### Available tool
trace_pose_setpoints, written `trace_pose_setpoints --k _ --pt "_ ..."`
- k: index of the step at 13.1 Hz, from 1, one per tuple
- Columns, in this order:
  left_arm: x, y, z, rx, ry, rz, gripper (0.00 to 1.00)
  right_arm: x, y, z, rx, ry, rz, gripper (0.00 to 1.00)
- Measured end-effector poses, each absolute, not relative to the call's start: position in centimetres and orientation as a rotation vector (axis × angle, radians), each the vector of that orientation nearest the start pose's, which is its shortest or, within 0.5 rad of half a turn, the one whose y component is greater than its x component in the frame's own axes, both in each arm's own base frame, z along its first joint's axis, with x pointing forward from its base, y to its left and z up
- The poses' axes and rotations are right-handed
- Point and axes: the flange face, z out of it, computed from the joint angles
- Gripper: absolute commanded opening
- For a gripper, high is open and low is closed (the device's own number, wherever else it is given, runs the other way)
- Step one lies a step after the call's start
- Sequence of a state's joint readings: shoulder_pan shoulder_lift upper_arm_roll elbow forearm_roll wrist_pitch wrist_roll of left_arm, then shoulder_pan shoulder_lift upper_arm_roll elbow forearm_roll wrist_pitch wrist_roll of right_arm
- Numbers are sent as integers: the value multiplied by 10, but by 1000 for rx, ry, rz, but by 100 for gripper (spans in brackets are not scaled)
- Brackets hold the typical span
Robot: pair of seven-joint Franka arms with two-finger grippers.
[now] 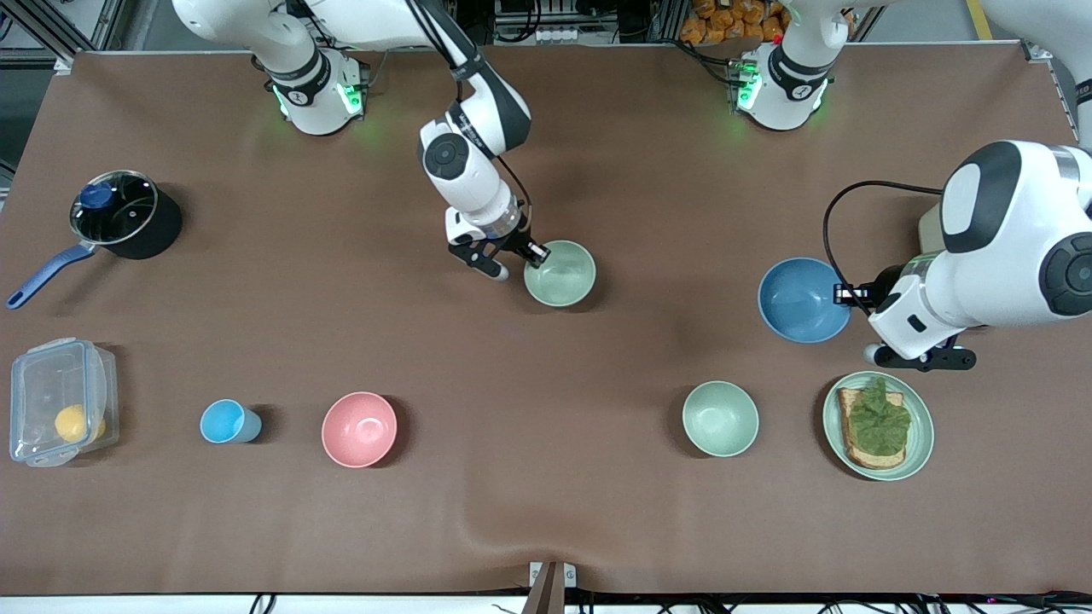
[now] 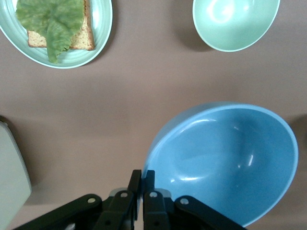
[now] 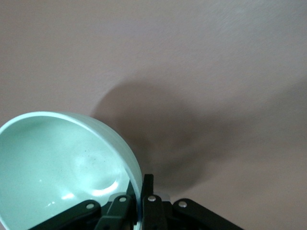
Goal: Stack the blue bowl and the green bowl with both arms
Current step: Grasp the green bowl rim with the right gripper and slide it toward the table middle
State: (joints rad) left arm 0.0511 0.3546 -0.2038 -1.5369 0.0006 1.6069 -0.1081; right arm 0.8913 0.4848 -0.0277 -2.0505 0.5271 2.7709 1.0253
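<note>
The blue bowl is over the left arm's end of the table, tilted and held up off the cloth. My left gripper is shut on its rim, one finger inside and one outside; the left wrist view shows the grip on the blue bowl. The pale sage-green bowl is near the table's middle. My right gripper is shut on its rim, and the right wrist view shows the grip on the tilted green bowl. I cannot tell whether the green bowl touches the table.
A mint-green bowl and a green plate with toast and lettuce lie nearer the front camera than the blue bowl. A pink bowl, light-blue cup, clear box and lidded pot stand toward the right arm's end.
</note>
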Motion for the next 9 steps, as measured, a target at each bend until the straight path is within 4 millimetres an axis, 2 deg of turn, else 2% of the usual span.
trace_pose_setpoints --k 2,6,7,8,9 --pt "627 -80 430 -3142 64 461 0 414 458 214 -2675 874 72 0" --pt "627 -80 429 -3142 63 465 0 402 472 191 -2666 907 48 0" --pt "627 -80 429 -3142 63 465 0 403 476 192 -2659 910 44 22" --pt "627 -80 429 -3142 63 464 0 404 477 192 -2657 912 44 99" --pt "627 -80 429 -3142 63 463 0 405 477 191 -2655 916 42 100"
